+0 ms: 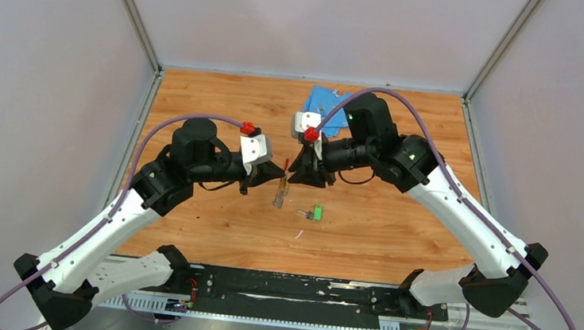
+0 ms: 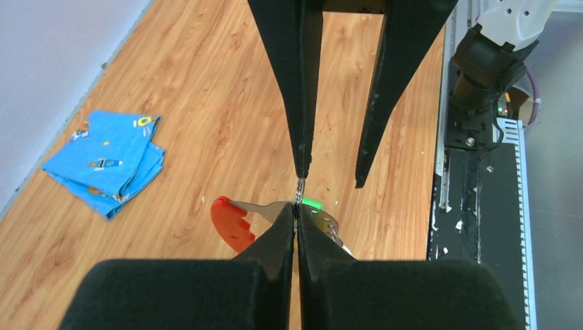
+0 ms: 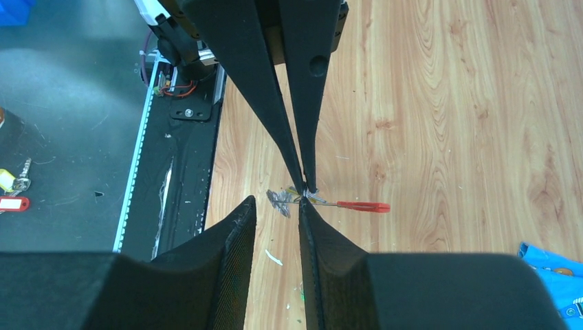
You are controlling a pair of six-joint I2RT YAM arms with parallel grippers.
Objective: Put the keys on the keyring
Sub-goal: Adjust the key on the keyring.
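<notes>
My left gripper (image 1: pixel 275 181) is shut on the keyring (image 1: pixel 281 188), a silvery flat piece with a red strip, and holds it edge-up well above the table. In the left wrist view the gripper (image 2: pixel 297 206) pinches the keyring's (image 2: pixel 232 221) middle. A bit of yellow and a silver key (image 3: pixel 280 201) hang at the keyring's (image 3: pixel 363 205) end. My right gripper (image 1: pixel 292 178) is open and empty, one of its fingertips (image 3: pixel 303 204) touching the keyring beside the left gripper (image 3: pixel 306 187). The green key (image 1: pixel 317 213) lies on the table just right of them, partly hidden in the left wrist view (image 2: pixel 313 203).
A folded blue cloth (image 1: pixel 328 103) lies at the back of the wooden table, seen also in the left wrist view (image 2: pixel 106 161). The black base rail (image 1: pixel 286 288) runs along the near edge. Tagged spare keys (image 3: pixel 14 192) lie off the table.
</notes>
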